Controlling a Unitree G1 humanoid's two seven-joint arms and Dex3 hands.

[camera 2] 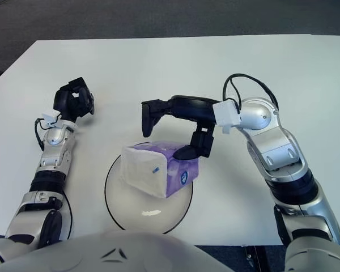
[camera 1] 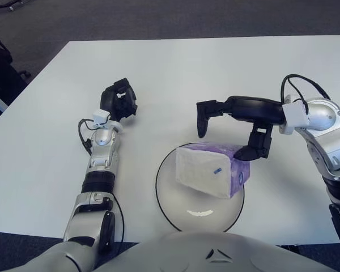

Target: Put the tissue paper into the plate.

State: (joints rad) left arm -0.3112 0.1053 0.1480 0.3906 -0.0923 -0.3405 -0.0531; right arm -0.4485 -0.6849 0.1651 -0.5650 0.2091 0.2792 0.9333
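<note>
The tissue pack (camera 1: 209,169), white with purple sides, lies on the white round plate (camera 1: 165,198) with its right end over the plate's right rim. My right hand (camera 1: 225,137) hovers just behind the pack, fingers spread apart. One finger (camera 1: 202,126) points down beyond the pack's far left corner. The thumb (camera 1: 246,152) is at the pack's far right corner, and contact there is unclear. My left hand (camera 1: 118,100) shows to the left of the plate, away from the pack.
The plate stands near the table's front edge, just ahead of my torso. The white table (camera 1: 175,73) stretches wide behind and to both sides. Dark floor lies beyond the far edge.
</note>
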